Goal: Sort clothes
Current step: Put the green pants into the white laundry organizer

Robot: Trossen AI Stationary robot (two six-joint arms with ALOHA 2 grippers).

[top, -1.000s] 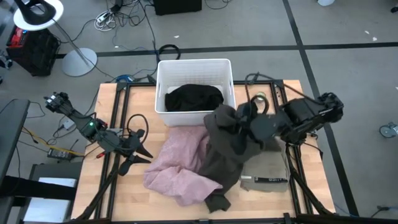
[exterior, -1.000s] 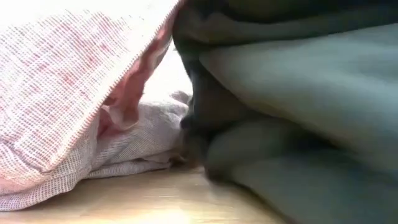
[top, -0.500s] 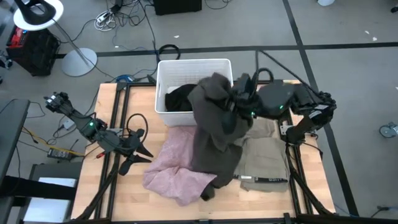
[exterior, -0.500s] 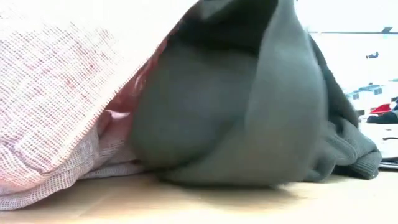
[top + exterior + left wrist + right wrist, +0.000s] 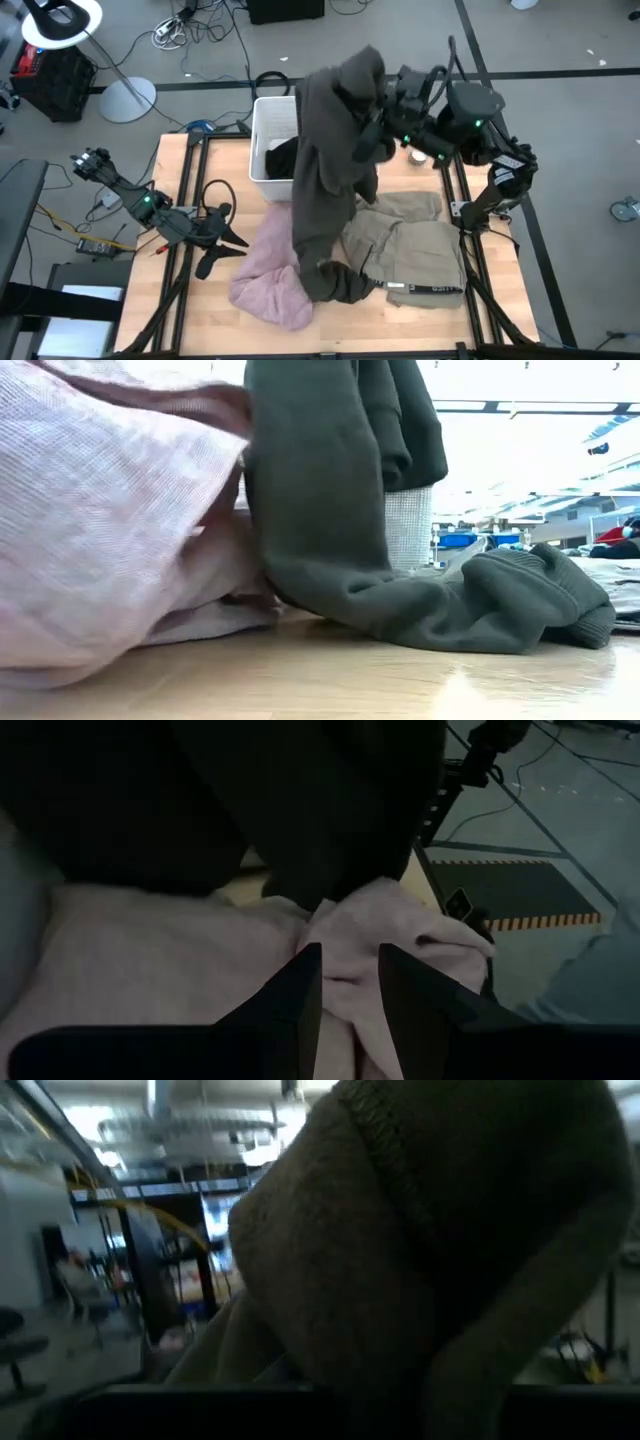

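Note:
My right gripper (image 5: 378,112) is high above the white bin (image 5: 262,118), shut on the olive-brown garment (image 5: 325,190). That garment hangs down in a long drape, and its lower end (image 5: 480,610) lies bunched on the table. A black garment (image 5: 280,158) lies in the bin. The pale pink garment (image 5: 268,275) lies crumpled at the table's near middle. The grey-beige garment (image 5: 412,240) lies flat to its right. My left gripper (image 5: 224,254) is open at the pink garment's left edge, well above the table. No teal-blue garment shows. My right gripper holds the olive-brown garment by a bunched upper part (image 5: 362,82), several layers thick. The cloth itself covers the fingers in the right wrist view (image 5: 400,1260), so the hold's kind does not show. The garment hangs below the gripper, its lower end (image 5: 335,283) on the table.
The bin's mesh wall (image 5: 408,525) stands behind the hanging garment in the low view. A small round thing (image 5: 417,155) sits on the table at the far right. The pink cloth (image 5: 200,950) fills the space in front of my left gripper.
My right gripper has risen and gone toward the table's far edge and left, coming over the bin. The olive-brown garment has been drawn up from a heap into a long hanging drape. Its lower end stays on the table. The grey-beige garment now lies uncovered.

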